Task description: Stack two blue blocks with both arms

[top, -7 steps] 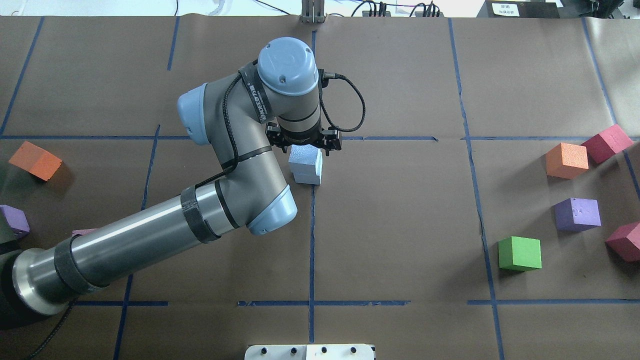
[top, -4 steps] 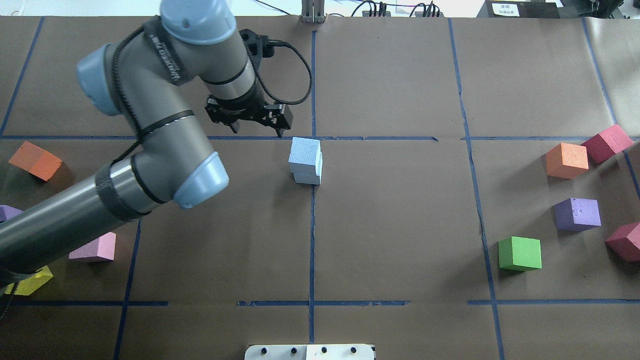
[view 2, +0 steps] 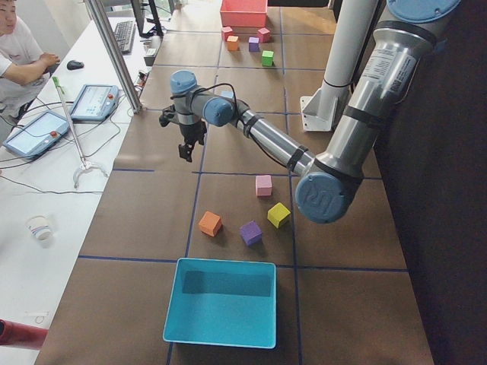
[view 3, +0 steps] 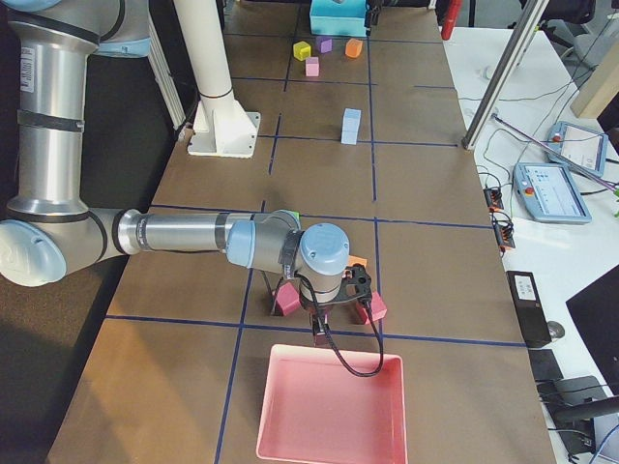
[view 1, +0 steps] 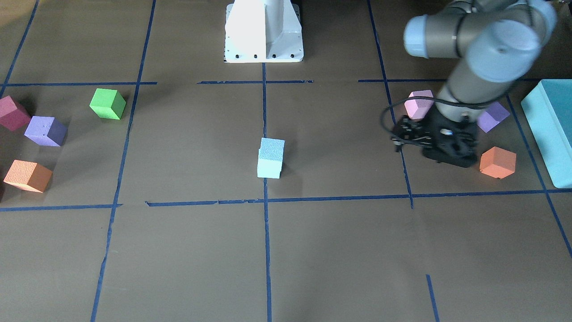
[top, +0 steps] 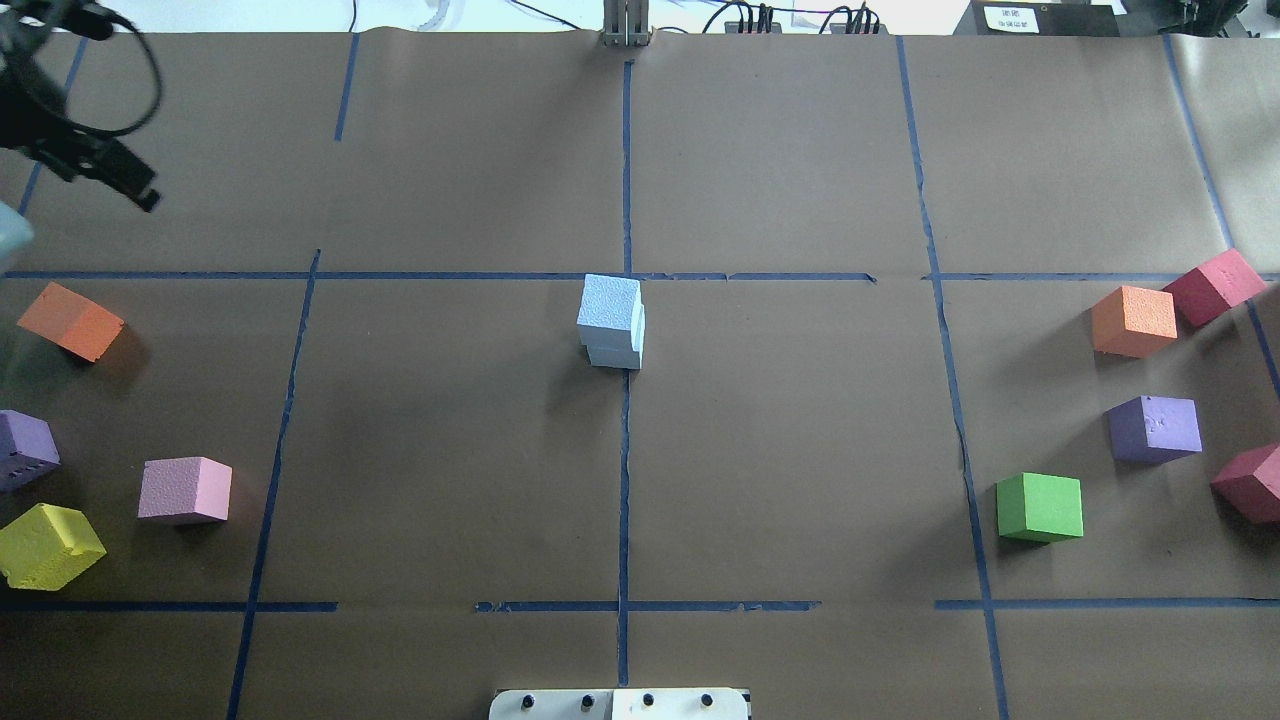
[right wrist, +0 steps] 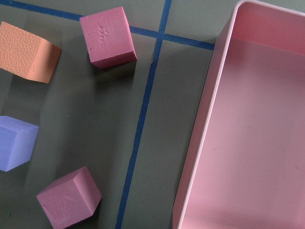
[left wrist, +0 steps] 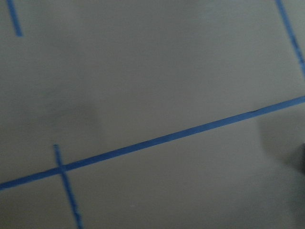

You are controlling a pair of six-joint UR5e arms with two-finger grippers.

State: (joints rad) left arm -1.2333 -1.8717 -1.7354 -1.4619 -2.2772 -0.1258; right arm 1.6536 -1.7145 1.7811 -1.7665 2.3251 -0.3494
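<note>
1. fingers of the left gripper (view 1: 447, 154) carry nothing, since its wrist camera shows only brown paper and blue tape. whether they are spread or closed i cannot tell. the right gripper (view 3: 324, 324) shows only from the side, so its fingers cannot be read either.
2. left arm (view 1: 473, 40) hangs over the table's left end. right arm (view 3: 184, 234) reaches out high beside the pink tray (view 3: 329, 411).
3. upper blue block (top: 608, 303) sits on the lower blue block (top: 618, 356) at the centre of the table (top: 800, 450). the pair is upright, edges slightly offset, touched by no gripper.
4. judged from that, the stacking looks done. nothing seems left but to hold both arms clear of it.
5. in the overhead view the left gripper lies toward 10 o'clock from the stack, well apart. in the right-end view the stack stands toward 12 o'clock from the right gripper, also well apart.
</note>
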